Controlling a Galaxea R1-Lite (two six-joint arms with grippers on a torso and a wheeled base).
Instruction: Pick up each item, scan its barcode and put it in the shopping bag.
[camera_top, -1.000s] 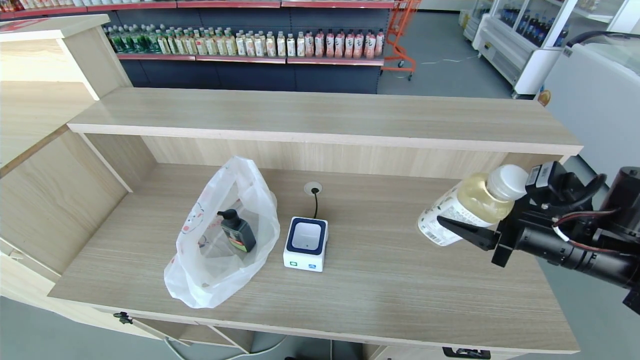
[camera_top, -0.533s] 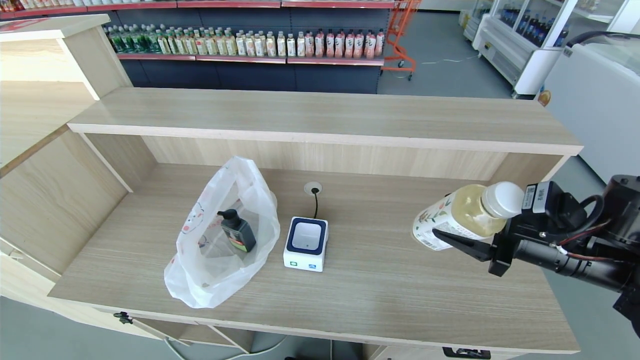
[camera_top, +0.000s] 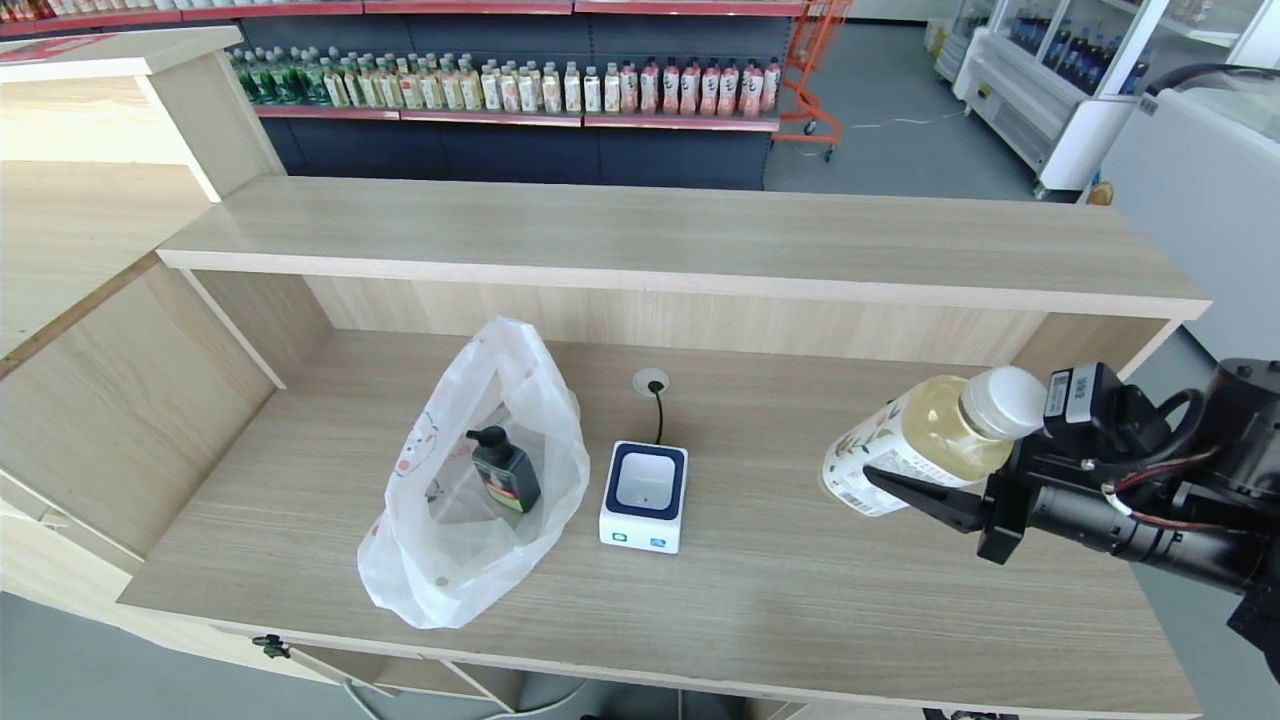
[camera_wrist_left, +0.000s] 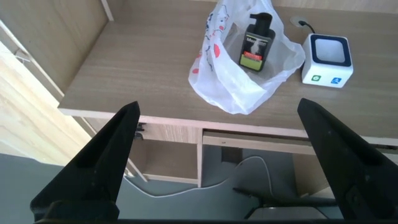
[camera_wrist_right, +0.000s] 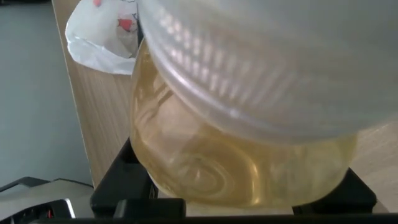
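One tea bottle (camera_top: 930, 438), right pincer (camera_top: 890, 462) clamped around it.
Now nearer the scanner (camera_top: 645, 495) than a second ago; scan comes next, I judge.

I read the bottle (camera_top: 915, 445) as pale yellow, white-capped, with a flower-printed label. The shopping bag (camera_top: 400, 570) is translucent white with red print. The scanner (camera_top: 645, 483) is white, navy-framed.

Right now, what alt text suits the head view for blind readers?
The right pincer holds a tilted bottle of pale yellow drink above the wooden counter, right of the scanner. Left of the scanner, a white shopping bag holds a dark pump bottle.
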